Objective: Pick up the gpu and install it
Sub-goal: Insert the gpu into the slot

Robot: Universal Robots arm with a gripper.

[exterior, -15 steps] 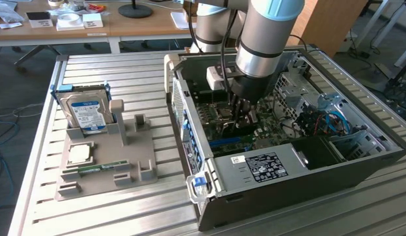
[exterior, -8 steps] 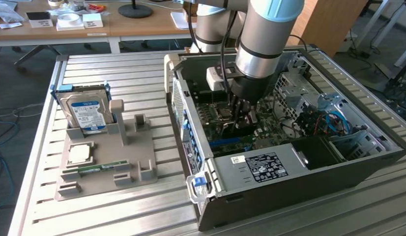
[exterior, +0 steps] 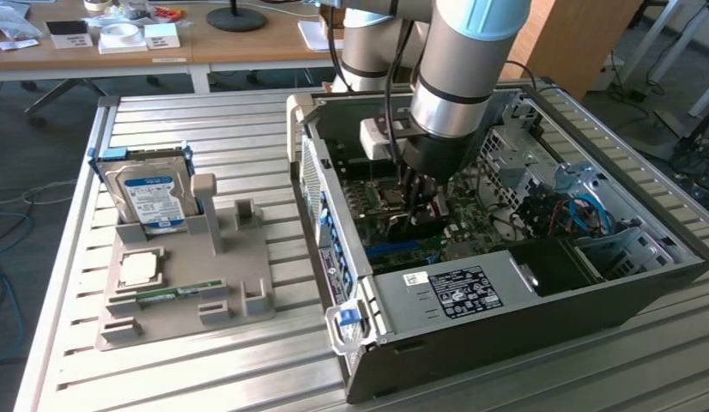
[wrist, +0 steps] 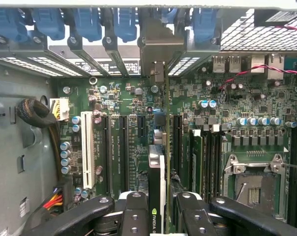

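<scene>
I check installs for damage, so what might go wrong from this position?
The gpu, held edge-on in the gripper, may miss its slot and scrape the motherboard. Its metal bracket may snag on the rear slot frame. The RAM sticks stand close beside it.

One gpu (wrist: 158, 182), one hard drive (exterior: 148, 196), one computer case (exterior: 504, 343), one holder tray (exterior: 183, 292)

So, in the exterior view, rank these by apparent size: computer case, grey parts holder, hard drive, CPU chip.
Largest to smallest:
1. computer case
2. grey parts holder
3. hard drive
4. CPU chip

No close calls; each looks clearly bigger than the next.
</scene>
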